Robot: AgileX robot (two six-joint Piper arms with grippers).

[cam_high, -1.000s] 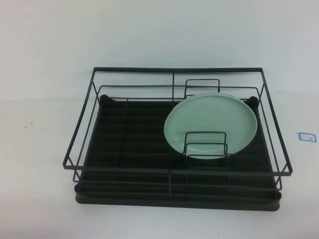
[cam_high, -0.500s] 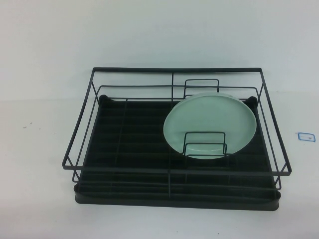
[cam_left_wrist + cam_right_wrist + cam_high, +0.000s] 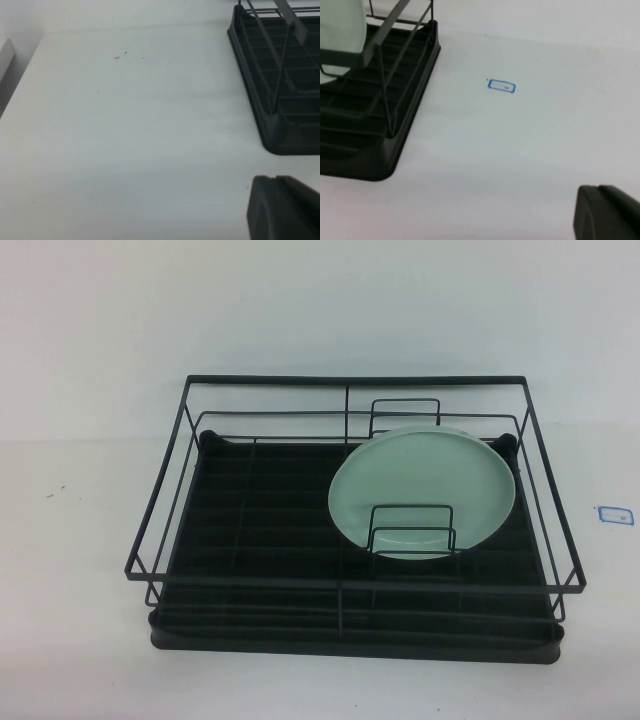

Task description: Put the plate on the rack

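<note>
The pale mint-green plate (image 3: 422,490) stands tilted inside the black wire rack (image 3: 345,381), in its right half, leaning back between two upright wire loops. Its edge also shows in the right wrist view (image 3: 340,30). Neither gripper shows in the high view. My left gripper (image 3: 276,176) hangs over bare table off the rack's left corner (image 3: 260,100), fingers together and empty. My right gripper (image 3: 598,186) hangs over bare table off the rack's right corner (image 3: 395,140), fingers together and empty.
A small blue-outlined label (image 3: 612,512) lies on the white table right of the rack; it also shows in the right wrist view (image 3: 501,86). White table surrounds the rack. A wall rises behind it.
</note>
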